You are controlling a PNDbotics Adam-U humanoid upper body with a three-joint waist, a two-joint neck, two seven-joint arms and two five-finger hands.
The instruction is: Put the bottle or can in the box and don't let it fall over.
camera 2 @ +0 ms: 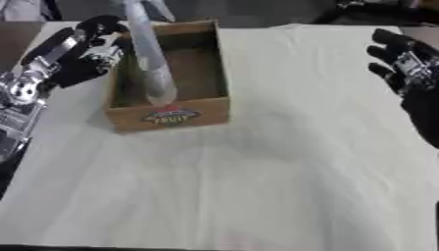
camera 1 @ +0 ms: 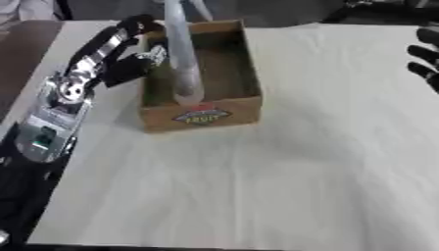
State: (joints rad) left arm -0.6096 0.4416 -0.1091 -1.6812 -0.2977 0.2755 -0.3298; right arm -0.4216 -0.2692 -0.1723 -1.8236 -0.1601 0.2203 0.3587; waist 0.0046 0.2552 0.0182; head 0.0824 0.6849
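A brown cardboard box with a fruit label on its near wall sits at the table's far left. Inside it a tall pale bottle stands against the near wall, its upper part running out of the view's top edge. My left hand is at the box's left wall beside the bottle. Its fingers are loosely curved, and a narrow gap separates them from the bottle. My right hand hangs open at the far right edge, fingers pointing left, far from the box.
A white cloth covers the table. My left arm, silver and black, runs along the table's left edge. Dark shapes lie beyond the far edge.
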